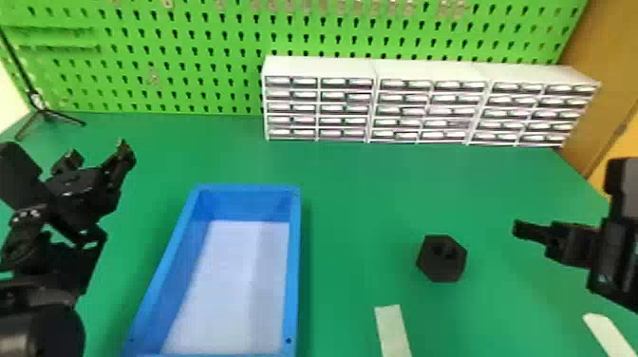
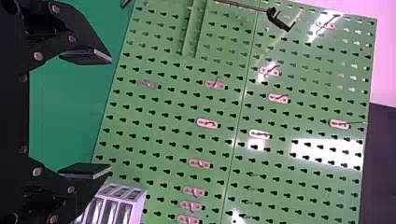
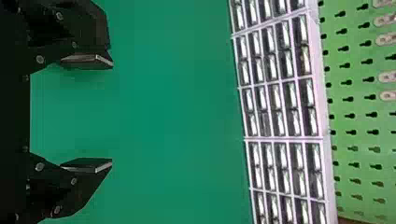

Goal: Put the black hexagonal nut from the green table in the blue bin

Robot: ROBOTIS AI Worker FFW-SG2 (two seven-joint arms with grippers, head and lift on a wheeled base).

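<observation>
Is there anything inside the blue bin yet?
No, the part of the blue bin we can see looks empty: its pale bottom is bare, and the black nut sits on the green table.

From the head, one view looks ahead and down over the bench, with drawers at upper right and a green board along the top. Both wrist views lie sideways, closer in: left faces the board, right the bench and drawers. All three share board and drawers.
</observation>
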